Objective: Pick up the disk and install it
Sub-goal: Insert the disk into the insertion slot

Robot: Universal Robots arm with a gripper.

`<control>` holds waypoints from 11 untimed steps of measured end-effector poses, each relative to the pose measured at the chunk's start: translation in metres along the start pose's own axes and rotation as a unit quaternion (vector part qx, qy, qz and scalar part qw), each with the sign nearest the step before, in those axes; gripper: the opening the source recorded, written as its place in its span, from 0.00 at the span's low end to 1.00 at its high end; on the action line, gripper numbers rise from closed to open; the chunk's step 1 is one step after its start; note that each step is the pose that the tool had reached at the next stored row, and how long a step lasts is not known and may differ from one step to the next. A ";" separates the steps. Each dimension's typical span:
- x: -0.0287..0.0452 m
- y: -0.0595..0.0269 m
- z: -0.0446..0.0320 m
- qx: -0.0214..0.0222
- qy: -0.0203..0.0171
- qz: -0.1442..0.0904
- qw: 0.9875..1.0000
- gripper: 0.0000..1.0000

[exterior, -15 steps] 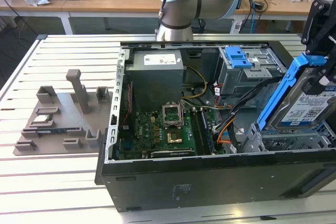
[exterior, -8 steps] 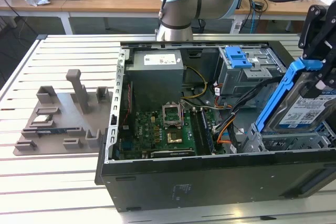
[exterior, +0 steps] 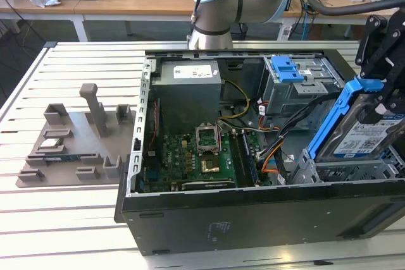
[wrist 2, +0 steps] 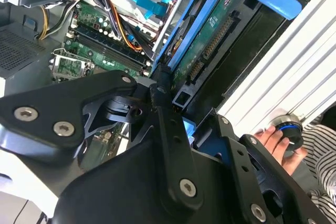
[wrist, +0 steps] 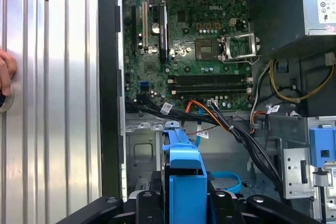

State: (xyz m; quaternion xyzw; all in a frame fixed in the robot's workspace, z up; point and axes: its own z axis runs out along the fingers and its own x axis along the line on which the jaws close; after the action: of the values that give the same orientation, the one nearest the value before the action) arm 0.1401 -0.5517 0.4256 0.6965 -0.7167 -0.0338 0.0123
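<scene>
The disk [exterior: 362, 132], a silver drive with a white-and-blue label and blue rails, hangs tilted on edge at the exterior view's right. It is above the grey metal bay [exterior: 345, 172] in the front corner of the open computer case [exterior: 253, 210]. My gripper [exterior: 383, 102] is shut on its upper part. In the second wrist view the disk's green circuit side [wrist 2: 209, 43] and blue rail [wrist 2: 181, 35] rise from between the black fingers [wrist 2: 160, 103]. In the first wrist view the disk's blue rail [wrist: 184, 169] sits edge-on between the fingers [wrist: 149, 203], over the bay floor [wrist: 142, 150].
Orange, black and blue cables [wrist: 220, 121] cross the case beside the bay. A drive cage with a blue latch [exterior: 286, 67], a power supply [exterior: 190, 86] and the motherboard [exterior: 196, 162] take up the remaining interior. A grey fixture plate [exterior: 69, 140] lies at the exterior view's left. A person's hand [wrist 2: 273, 140] rests on the slatted table.
</scene>
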 end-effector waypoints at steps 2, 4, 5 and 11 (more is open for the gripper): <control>0.0001 -0.0003 0.0041 0.000 0.000 0.000 1.000 0.37; 0.0003 -0.0007 0.0099 0.000 0.000 0.000 1.000 0.37; 0.0004 -0.0008 0.0117 0.000 0.000 0.000 1.000 0.37; 0.0007 -0.0016 0.0247 0.000 0.000 0.000 1.000 0.37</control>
State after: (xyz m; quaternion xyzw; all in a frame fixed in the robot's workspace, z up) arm 0.1401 -0.5517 0.4009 0.6965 -0.7167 -0.0338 0.0123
